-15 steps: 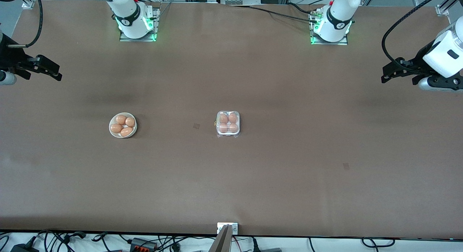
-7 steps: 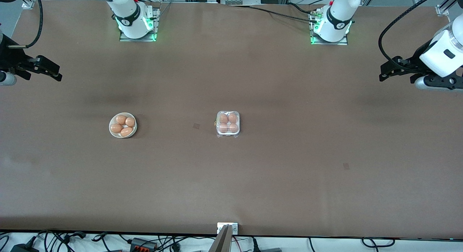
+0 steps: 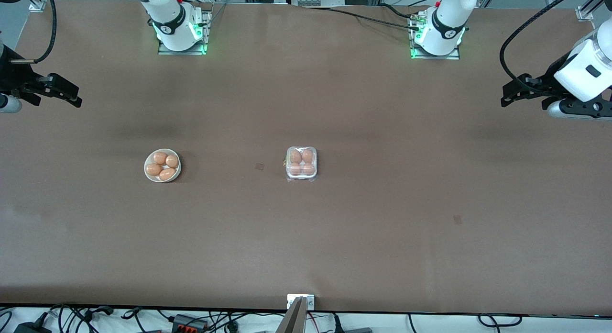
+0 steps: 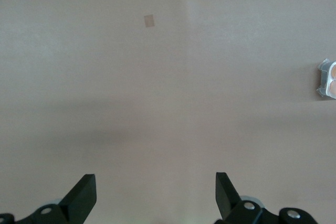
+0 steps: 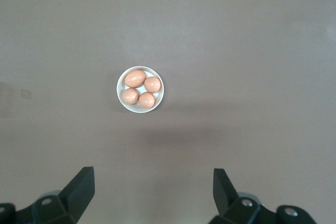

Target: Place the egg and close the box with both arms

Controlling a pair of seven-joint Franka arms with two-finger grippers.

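Note:
The box is a small white egg carton in the middle of the table, its clear lid down over several brown eggs; its edge shows in the left wrist view. A round white bowl with several brown eggs stands toward the right arm's end; it also shows in the right wrist view. My left gripper is open and empty, high over the left arm's end of the table. My right gripper is open and empty, high over the right arm's end.
Small square tape marks lie on the brown table, one beside the box and one nearer the front camera. A metal bracket sits at the table's front edge. Cables lie off that edge.
My left arm has drawn back a little toward the bases' side and the table's middle, then stopped. The right arm, box and bowl have not moved.

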